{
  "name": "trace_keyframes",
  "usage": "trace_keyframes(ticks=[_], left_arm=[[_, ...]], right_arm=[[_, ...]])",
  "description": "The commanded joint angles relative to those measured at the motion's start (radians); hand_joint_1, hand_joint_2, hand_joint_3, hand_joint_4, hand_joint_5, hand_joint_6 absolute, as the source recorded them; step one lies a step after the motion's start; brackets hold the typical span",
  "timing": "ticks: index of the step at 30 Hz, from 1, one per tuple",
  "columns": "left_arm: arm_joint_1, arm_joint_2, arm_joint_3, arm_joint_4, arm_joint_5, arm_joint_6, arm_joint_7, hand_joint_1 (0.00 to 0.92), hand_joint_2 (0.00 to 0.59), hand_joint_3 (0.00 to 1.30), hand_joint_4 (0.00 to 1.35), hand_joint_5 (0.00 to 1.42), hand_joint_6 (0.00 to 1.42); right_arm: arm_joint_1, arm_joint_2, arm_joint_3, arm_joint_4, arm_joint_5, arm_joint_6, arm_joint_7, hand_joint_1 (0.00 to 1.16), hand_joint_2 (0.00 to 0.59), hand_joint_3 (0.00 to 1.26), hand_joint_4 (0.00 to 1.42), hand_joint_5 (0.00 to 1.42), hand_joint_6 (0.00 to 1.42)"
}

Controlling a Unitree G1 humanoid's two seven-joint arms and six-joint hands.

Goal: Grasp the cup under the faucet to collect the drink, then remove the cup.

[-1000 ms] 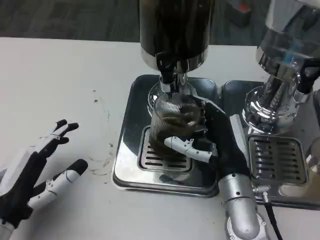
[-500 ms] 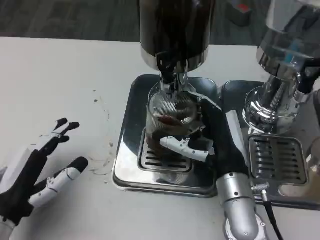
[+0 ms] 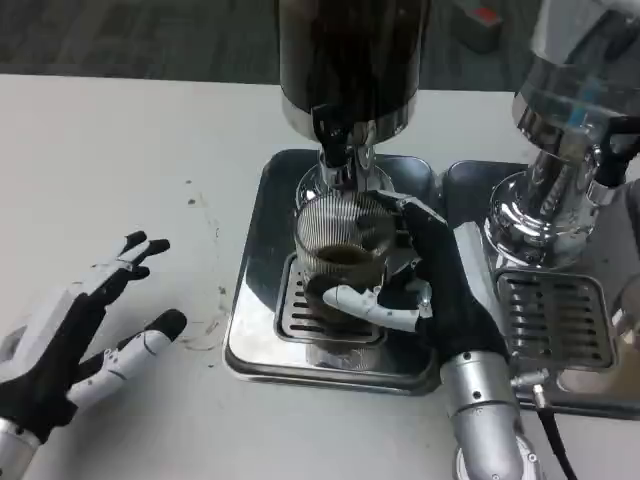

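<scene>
Ribbed clear glass cup (image 3: 343, 252), dark drink inside, sits over slotted grate of shiny metal drip tray (image 3: 258, 250), directly beneath black faucet (image 3: 338, 140) of dark cylindrical dispenser (image 3: 350, 55). We see right hand (image 3: 425, 280) wrapped around cup, fingers curled across front. Left hand (image 3: 75, 335) hovers above white table (image 3: 120, 160), fingers spread, holding nothing.

white table (image 3: 120, 130), second chrome dispenser (image 3: 560, 190) at right, its slotted drip tray (image 3: 555, 320)
</scene>
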Motion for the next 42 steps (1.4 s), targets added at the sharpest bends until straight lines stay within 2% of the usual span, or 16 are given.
trace_keyframes(ticks=[1,6,12,16,20,29,34,42], left_arm=[[-0.008,0.000,-0.007,0.013,0.006,-0.013,-0.005,0.000,0.172,0.16,0.03,0.19,0.06],[-0.003,0.005,-0.011,0.003,0.021,-0.014,0.010,0.000,0.173,0.16,0.03,0.19,0.06],[0.010,0.010,-0.007,-0.016,0.027,-0.005,0.013,0.000,0.173,0.16,0.02,0.19,0.06],[0.015,0.017,-0.007,-0.030,0.039,0.007,0.016,0.000,0.172,0.14,0.00,0.17,0.05],[0.023,0.024,-0.006,-0.053,0.060,0.022,0.016,0.000,0.172,0.09,0.00,0.13,0.02],[0.109,0.081,0.005,-0.236,0.192,0.091,0.096,0.000,0.155,0.00,0.00,0.03,0.00],[0.163,0.112,0.024,-0.305,0.261,0.106,0.198,0.000,0.152,0.00,0.00,0.03,0.00],[0.235,0.153,0.025,-0.376,0.304,0.149,0.207,0.000,0.141,0.00,0.00,0.00,0.00]], right_arm=[[0.000,0.011,0.007,-0.049,0.001,0.012,0.016,1.11,0.232,0.41,0.56,0.74,0.98],[0.023,0.007,0.010,-0.093,-0.001,0.028,0.034,1.10,0.232,0.41,0.56,0.74,0.99],[0.091,-0.004,0.009,-0.178,0.009,0.035,0.062,1.10,0.232,0.42,0.56,0.75,0.99],[0.129,-0.008,0.011,-0.224,-0.016,0.021,0.041,1.10,0.232,0.43,0.56,0.75,0.99],[0.152,-0.009,0.007,-0.247,-0.006,0.026,0.052,1.10,0.232,0.43,0.56,0.76,1.01],[0.207,-0.020,0.016,-0.327,0.001,0.026,0.080,1.10,0.232,0.43,0.57,0.76,1.02],[0.254,-0.032,0.025,-0.385,-0.003,0.018,0.096,1.10,0.235,0.44,0.57,0.76,1.02],[0.311,-0.055,0.039,-0.454,0.008,0.009,0.140,1.09,0.241,0.45,0.57,0.77,1.02]])
